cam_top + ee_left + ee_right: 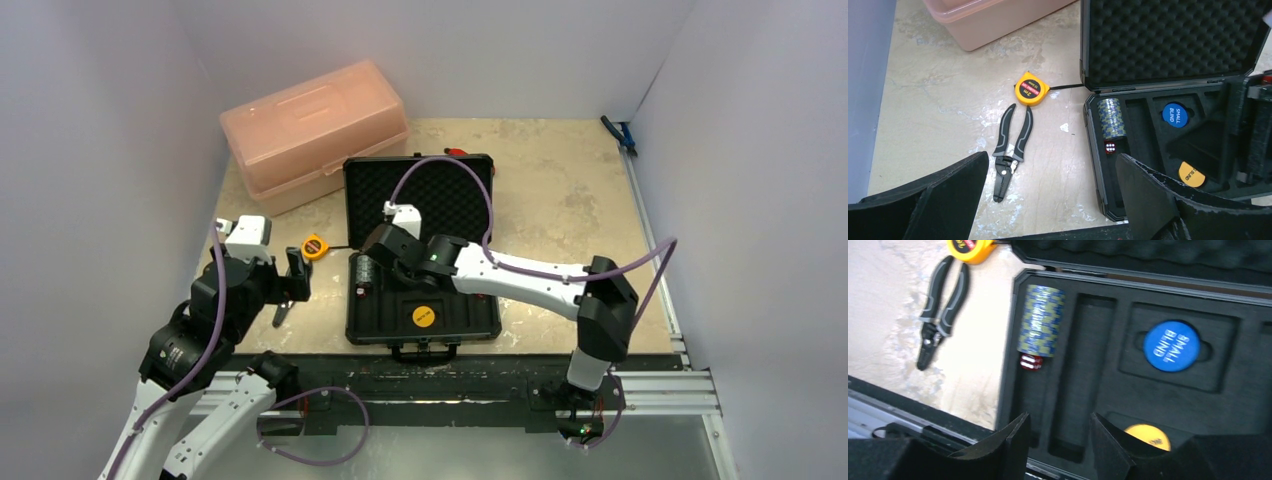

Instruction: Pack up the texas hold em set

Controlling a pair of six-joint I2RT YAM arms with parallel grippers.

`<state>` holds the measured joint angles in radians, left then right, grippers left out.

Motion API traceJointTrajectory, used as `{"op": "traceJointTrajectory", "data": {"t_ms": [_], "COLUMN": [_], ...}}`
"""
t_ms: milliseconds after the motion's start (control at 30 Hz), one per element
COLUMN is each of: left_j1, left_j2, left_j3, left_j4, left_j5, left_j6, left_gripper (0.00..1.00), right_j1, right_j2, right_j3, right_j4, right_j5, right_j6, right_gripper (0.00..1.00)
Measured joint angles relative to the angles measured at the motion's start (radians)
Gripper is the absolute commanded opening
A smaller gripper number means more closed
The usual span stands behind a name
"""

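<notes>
1. Black case (470,318) sits open mid-table, lid (445,190) back.
2. Tray (1088,365) holds chip stack (1040,320), red dice (1031,362), blue disc (1171,346), yellow disc (1147,436).
3. Right gripper (1059,421) slightly parted, empty, over tray.
4. Left gripper (1052,165) spread wide, empty, beside case near pliers (1010,150).

1. Left of the case (470,322): narrow strip of table, taken up by tape measure (1031,89) and pliers (1010,147), with the left gripper (290,288) above.
2. Far left: shut off by the pink box (315,130), near the open lid (445,200).
3. Right of the case: wide bare table (570,200).
4. Above the tray's left part: barred by the right gripper (1059,430) and its arm, reaching in from the right.
5. Leftmost slot: far end filled by chip stack (1040,320), red dice (1031,361) touching it.
6. Next slot (1088,375): bare along its length.
</notes>
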<state>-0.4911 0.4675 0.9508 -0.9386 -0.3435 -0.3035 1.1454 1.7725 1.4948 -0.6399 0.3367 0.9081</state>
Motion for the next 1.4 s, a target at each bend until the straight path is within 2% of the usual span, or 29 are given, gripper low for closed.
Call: {"op": "traceJointTrajectory", "data": {"t_ms": [400,533,700,867,1133,1300,1400], "left_j1": [0.0,0.0,0.0,0.0,0.0,0.0,0.0], "left_j2": [0.041,0.081,0.145,0.186,0.219,0.237,0.24], "left_j3": [0.0,-0.011,-0.016,-0.016,0.021,0.03,0.021], "left_j4": [0.002,0.011,0.012,0.013,0.007,0.034,0.04], "left_j5": [0.042,0.095,0.169,0.208,0.224,0.214,0.212], "left_j6": [-0.005,-0.024,-0.037,-0.037,-0.013,0.01,0.011], "left_gripper": [0.99,0.98,0.96,0.95,0.95,0.93,0.93], "right_j1": [-0.03,-0.138,-0.292,-0.444,-0.645,-0.731,-0.756], "right_j2": [-0.248,-0.334,-0.408,-0.422,-0.333,-0.212,-0.122], "right_j3": [-0.322,-0.397,-0.407,-0.367,-0.146,-0.028,0.042], "right_j4": [-0.091,-0.089,-0.06,-0.016,0.043,0.065,0.064], "right_j5": [0.121,0.118,0.114,0.043,-0.092,-0.154,-0.18], "right_j6": [0.03,-0.006,-0.098,-0.197,-0.328,-0.388,-0.418], "right_gripper": [0.48,0.5,0.52,0.59,0.6,0.57,0.51]}}
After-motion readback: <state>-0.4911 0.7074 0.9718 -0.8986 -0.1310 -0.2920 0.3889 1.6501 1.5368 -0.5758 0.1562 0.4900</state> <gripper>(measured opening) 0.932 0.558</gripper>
